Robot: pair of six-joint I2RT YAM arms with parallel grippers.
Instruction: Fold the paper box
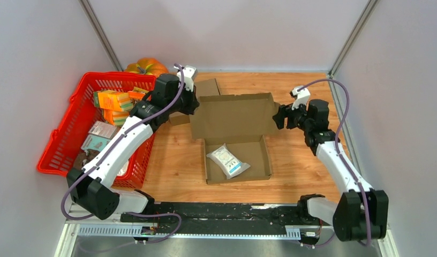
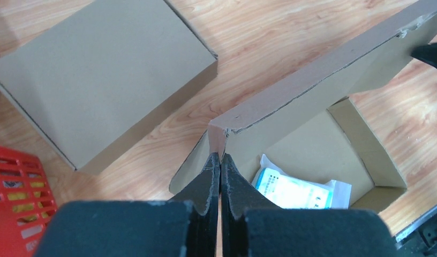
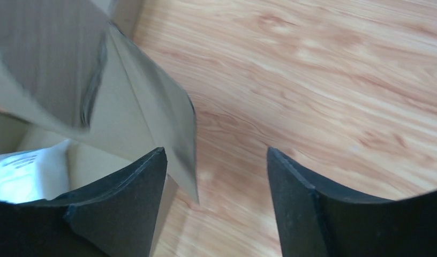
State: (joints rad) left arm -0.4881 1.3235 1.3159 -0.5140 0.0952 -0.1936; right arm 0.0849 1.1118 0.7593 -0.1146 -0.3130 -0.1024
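Two fingers pressed together, the left gripper (image 2: 220,158) clamps a corner of the paper box (image 1: 235,115) lid, raised mid-worktop. The right gripper (image 3: 216,154) gapes beside the lid's opposite flap, with bare wood open toward the right edge. Wrist views cut off the pouch (image 1: 227,160) inside.

Brown cardboard box (image 1: 254,152), open, sitting flat on wooden table (image 1: 179,160), hinged lid (image 1: 235,115) standing upright along far side

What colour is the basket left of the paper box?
The basket is red, clearest in the top external view.
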